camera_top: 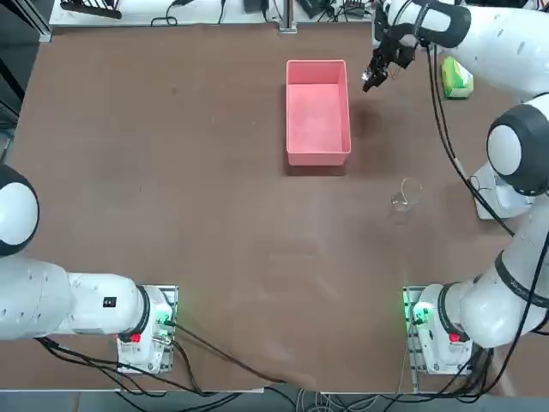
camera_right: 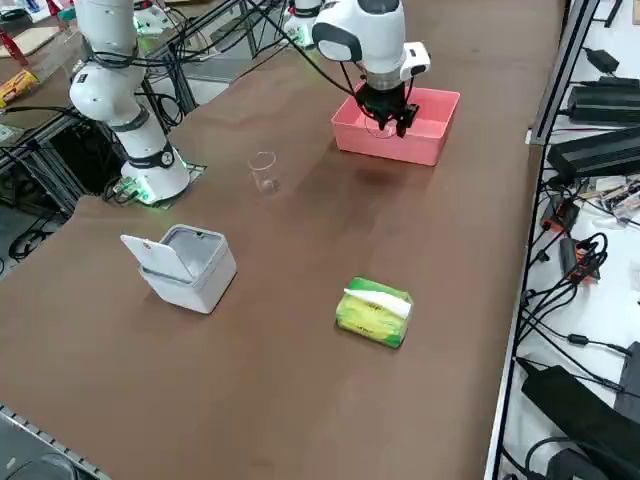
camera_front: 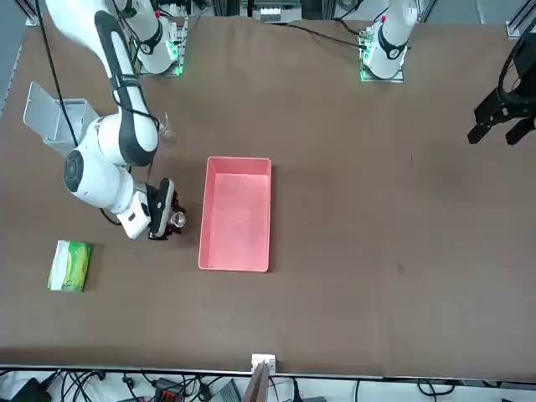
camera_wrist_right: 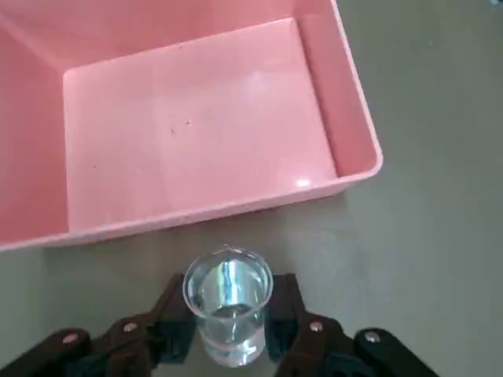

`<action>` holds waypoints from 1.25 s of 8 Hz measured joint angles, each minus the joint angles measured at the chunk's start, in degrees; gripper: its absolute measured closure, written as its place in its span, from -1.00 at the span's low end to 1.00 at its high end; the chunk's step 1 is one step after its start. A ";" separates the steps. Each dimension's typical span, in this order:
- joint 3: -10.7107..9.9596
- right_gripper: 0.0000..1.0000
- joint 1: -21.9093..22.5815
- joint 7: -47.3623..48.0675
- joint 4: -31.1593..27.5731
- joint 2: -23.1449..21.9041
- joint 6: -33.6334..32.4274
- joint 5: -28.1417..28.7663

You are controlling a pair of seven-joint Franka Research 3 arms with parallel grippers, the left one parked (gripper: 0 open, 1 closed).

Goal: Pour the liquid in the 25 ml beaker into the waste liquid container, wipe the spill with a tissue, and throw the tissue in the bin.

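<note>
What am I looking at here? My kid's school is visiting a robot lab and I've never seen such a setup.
Two white robot arms sit side by side at a brown table; only the right one works. All four pictures show the same moment: one from overhead, one from across the table, one from the robot's right side, and one from a camera on the working arm's wrist.

The right arm's tool, a two-finger clamp, is shut on a tiny glass beaker with clear liquid inside, held beside a pink tray, not yet over it.

Also on the table: a larger glass beaker, a pale grey bin with its lid open, and a green tissue pack.
</note>
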 joint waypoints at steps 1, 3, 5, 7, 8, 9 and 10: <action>0.00 0.06 0.71 3.10 0.95 0.08 -0.92 -2.38; 0.00 0.06 1.61 10.35 4.33 0.72 -4.90 -8.56; 0.00 0.06 2.54 15.64 7.70 1.64 -8.44 -11.47; 0.00 0.06 3.57 19.70 11.78 3.52 -11.17 -13.03; -0.01 0.06 4.04 21.35 13.64 4.63 -11.92 -13.93; -0.01 0.06 4.47 22.85 15.06 5.55 -12.92 -15.29; -0.02 0.06 4.70 24.69 16.04 6.24 -14.59 -16.87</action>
